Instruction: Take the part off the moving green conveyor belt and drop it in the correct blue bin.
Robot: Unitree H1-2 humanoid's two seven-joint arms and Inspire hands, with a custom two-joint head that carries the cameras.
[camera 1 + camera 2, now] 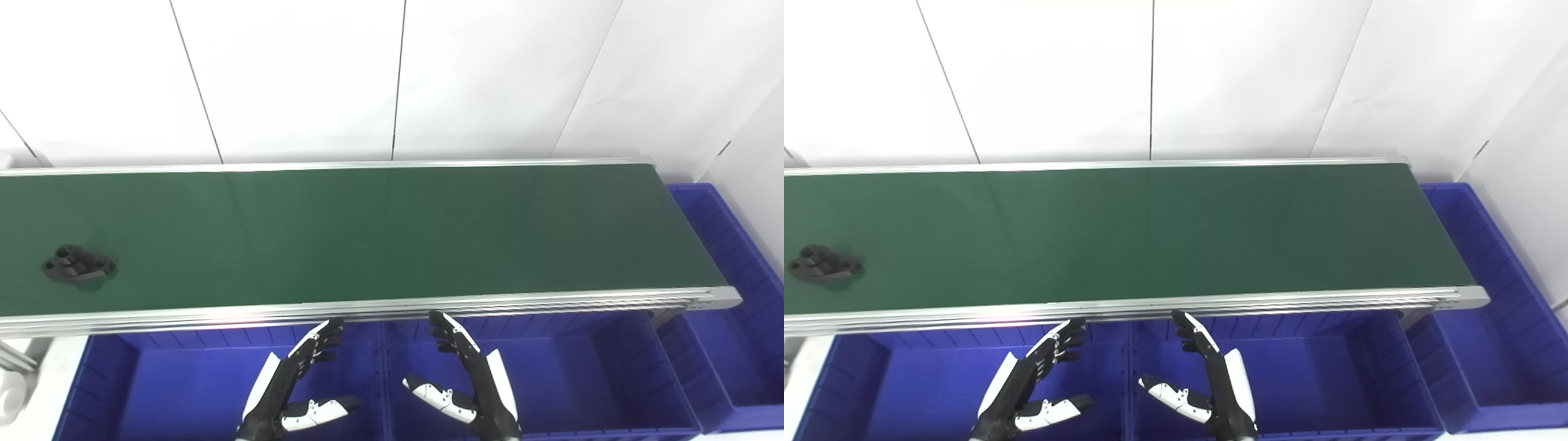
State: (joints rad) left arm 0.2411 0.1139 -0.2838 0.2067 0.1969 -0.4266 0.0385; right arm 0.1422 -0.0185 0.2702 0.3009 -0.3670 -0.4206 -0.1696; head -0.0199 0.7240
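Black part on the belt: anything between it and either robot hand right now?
Nothing visible. The black part lies alone at the far left of the green belt. Both hands hang open over the blue bins: left robot hand, right robot hand. Only the belt's near metal rail lies between.

left hand (294, 383) and right hand (468, 383): black fingers, white thumbs, white side panels.
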